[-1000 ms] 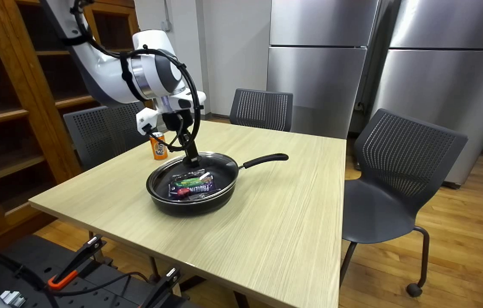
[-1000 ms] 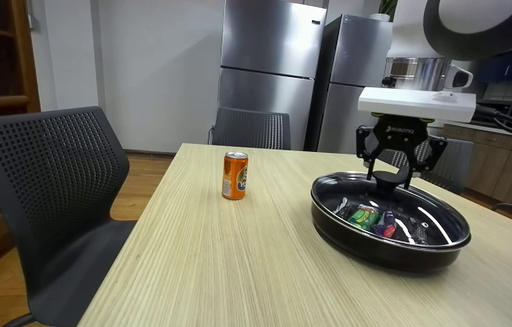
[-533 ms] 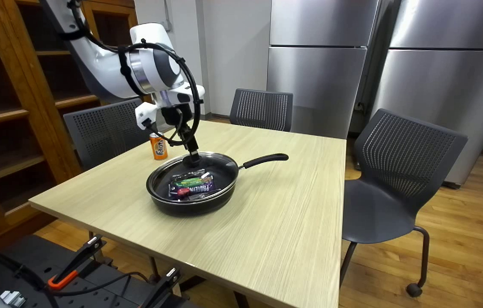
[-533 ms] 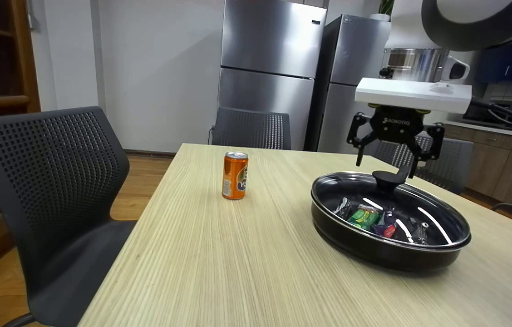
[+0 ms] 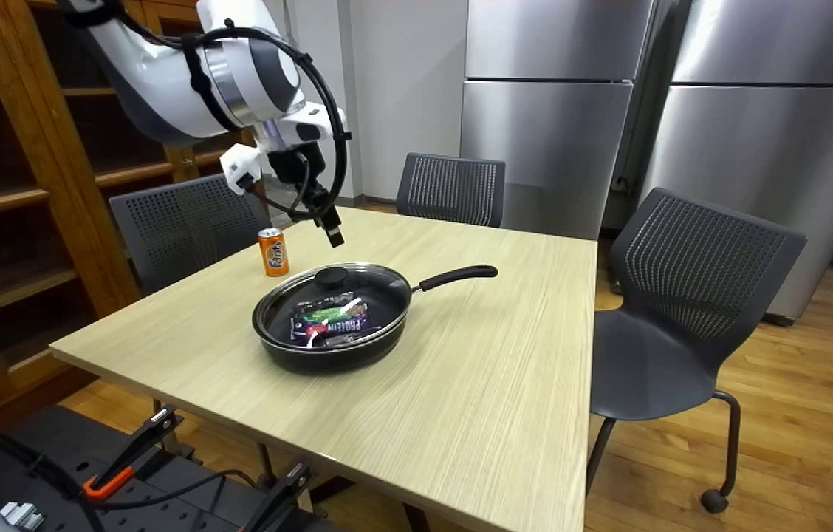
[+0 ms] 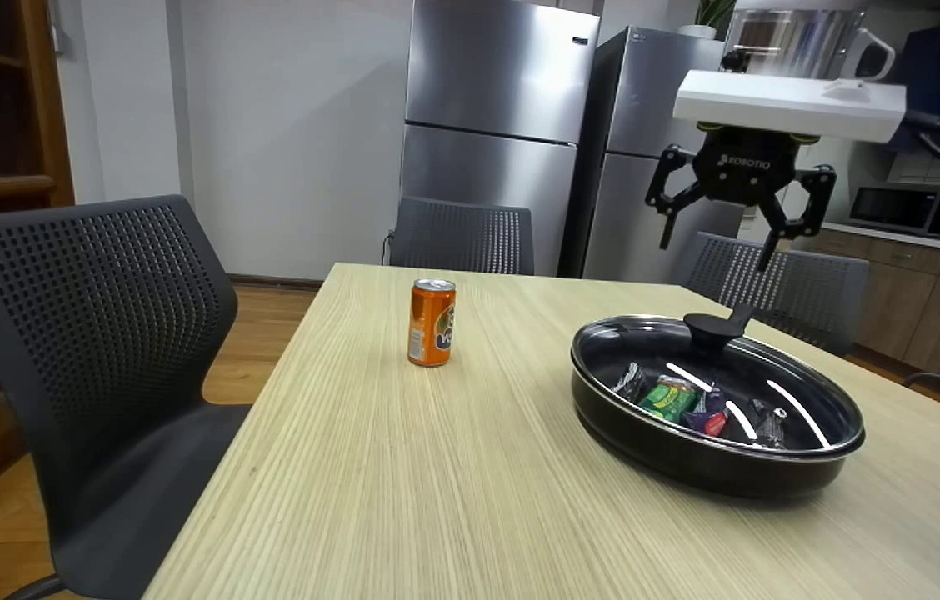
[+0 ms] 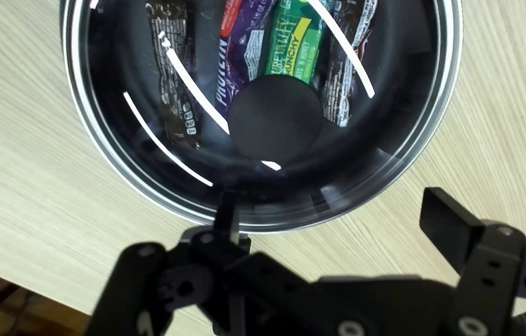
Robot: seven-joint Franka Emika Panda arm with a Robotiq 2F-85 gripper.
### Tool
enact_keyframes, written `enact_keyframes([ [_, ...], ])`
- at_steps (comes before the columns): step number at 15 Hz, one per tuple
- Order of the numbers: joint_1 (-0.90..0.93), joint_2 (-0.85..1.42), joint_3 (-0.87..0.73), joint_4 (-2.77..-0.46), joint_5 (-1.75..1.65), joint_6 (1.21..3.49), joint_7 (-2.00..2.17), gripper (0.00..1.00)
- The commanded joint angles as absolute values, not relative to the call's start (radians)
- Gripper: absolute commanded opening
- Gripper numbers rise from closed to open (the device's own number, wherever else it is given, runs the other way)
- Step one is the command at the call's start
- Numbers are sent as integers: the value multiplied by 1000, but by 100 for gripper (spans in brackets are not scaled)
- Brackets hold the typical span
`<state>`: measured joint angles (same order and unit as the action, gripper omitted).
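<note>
Over a table (image 6: 403,467), a gripper (image 6: 713,257) hangs spread wide and empty, clear of the knob (image 6: 710,327) of a lid (image 6: 778,375) that sits on a pan (image 6: 712,471), apparently to cover the wrapped bars (image 6: 670,400) inside.

ROBOTIQ tool (image 6: 714,257), Fanta can (image 5: 274,253) — purple PROTEIN wrapper (image 7: 240,49), green CRUNCHY wrapper (image 7: 292,44)

Here's your glossy white arm (image 5: 158,89) with dark grey trim, arched in from the top left of an exterior view and bent downward at the silver-banded wrist (image 5: 228,81). Under the flat white wrist housing (image 6: 787,104), your black two-fingered Robotiq gripper (image 6: 713,257) hangs nose-down, jaws spread wide! And your wrist view has both blocky black fingertips (image 7: 449,228) well apart, low in frame.
</note>
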<state>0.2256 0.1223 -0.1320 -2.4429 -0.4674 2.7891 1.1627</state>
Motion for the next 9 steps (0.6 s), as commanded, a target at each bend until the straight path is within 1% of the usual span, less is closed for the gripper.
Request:
enact_keyframes([
  [1, 236, -5, -148, -2524, -564, 2801, 1236, 100],
  [9, 217, -236, -111, -2644, -842, 2765, 1449, 100],
])
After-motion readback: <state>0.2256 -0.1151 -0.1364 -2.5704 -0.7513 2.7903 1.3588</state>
